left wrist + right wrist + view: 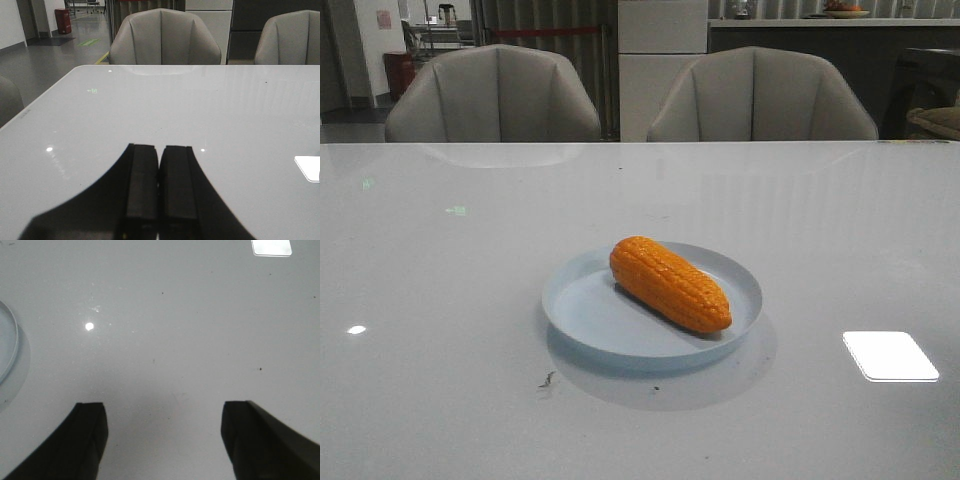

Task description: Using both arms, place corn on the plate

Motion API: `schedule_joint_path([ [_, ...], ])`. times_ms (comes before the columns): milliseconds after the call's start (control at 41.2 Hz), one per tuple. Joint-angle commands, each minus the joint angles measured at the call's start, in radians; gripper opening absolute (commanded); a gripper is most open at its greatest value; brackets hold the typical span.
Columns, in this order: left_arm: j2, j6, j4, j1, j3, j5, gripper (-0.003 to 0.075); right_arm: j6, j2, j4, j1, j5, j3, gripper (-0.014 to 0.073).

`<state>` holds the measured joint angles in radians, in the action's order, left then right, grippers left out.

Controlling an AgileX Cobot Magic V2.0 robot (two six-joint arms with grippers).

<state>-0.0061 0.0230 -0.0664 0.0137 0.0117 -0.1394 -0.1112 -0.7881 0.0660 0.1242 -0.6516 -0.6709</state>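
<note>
The orange-yellow corn (670, 283) lies diagonally on the pale blue plate (582, 312) in the middle of the table in the front view. Neither arm shows in the front view. In the left wrist view my left gripper (160, 150) is shut and empty, its fingers pressed together above bare table, with no corn or plate in sight. In the right wrist view my right gripper (162, 412) is open wide and empty above bare table; only a sliver of the plate's rim (12, 347) shows at the frame's edge.
Two grey chairs (495, 95) (760, 95) stand behind the table's far edge. A bright light reflection (890, 355) lies on the glossy white tabletop to the right of the plate.
</note>
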Motion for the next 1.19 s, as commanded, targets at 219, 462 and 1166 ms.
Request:
schedule_joint_path([
  [219, -0.02, 0.001, 0.008, 0.001, 0.036, 0.081, 0.0094, -0.009, 0.159, -0.085, -0.102, 0.153, -0.008, 0.0573],
  [462, -0.02, 0.001, 0.008, 0.001, 0.036, 0.081, 0.0094, -0.009, 0.343, -0.084, -0.186, 0.413, 0.161, 0.0335],
  [1166, -0.02, 0.001, 0.008, 0.001, 0.036, 0.081, 0.0094, -0.003, 0.818, 0.116, -0.186, 0.574, 0.677, 0.0057],
])
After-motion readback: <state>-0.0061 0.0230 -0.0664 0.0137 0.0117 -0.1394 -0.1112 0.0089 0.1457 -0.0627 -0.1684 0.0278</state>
